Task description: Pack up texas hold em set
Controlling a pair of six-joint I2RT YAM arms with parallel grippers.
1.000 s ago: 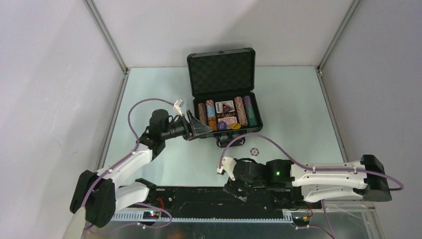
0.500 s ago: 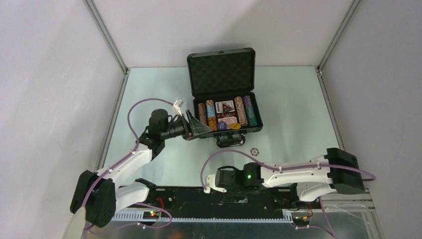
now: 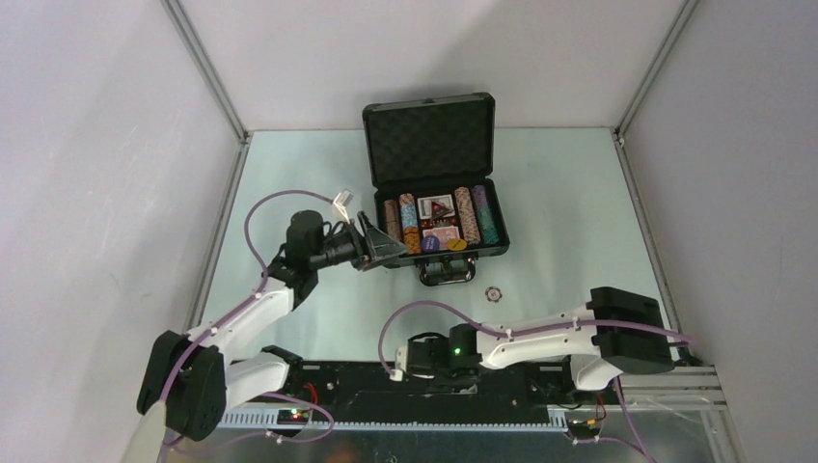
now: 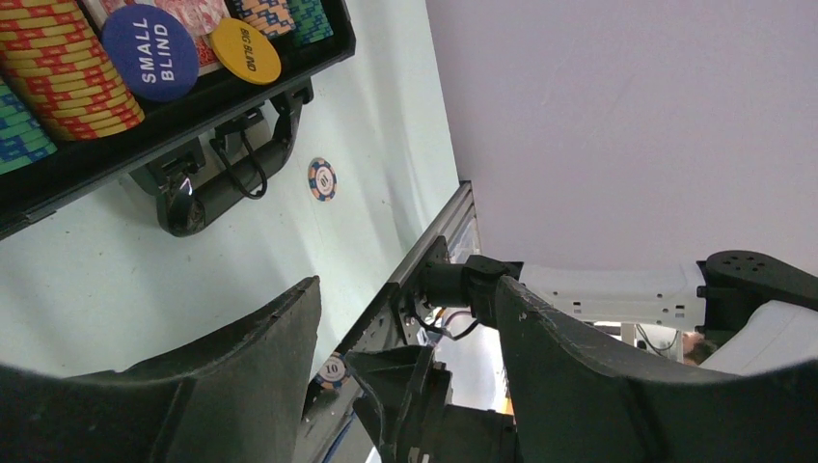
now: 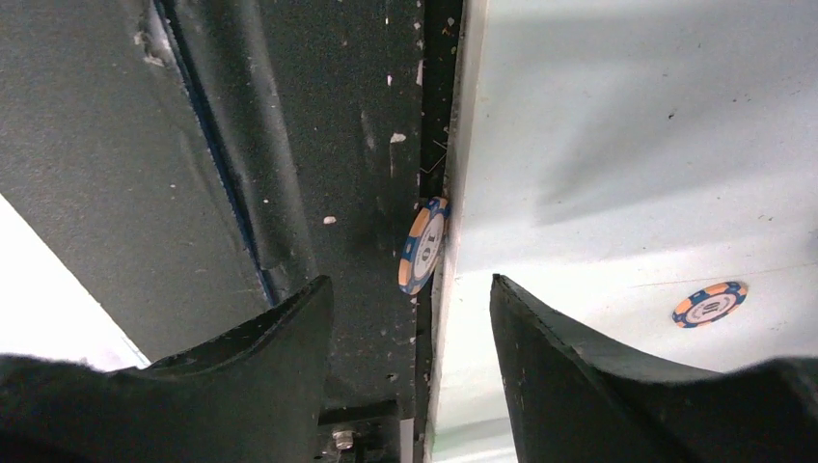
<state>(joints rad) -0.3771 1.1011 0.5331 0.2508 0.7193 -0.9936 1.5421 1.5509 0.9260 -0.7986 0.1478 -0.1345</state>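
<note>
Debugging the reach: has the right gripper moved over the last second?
Yes. Top view: the right gripper went down toward the table, staying over the black metal base rail.

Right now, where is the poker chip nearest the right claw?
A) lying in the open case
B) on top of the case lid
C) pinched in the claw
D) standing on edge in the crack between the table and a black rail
D: the blue-and-orange chip stands on edge in the gap between the table and the black rail, and the right gripper is open, not touching it.
</note>
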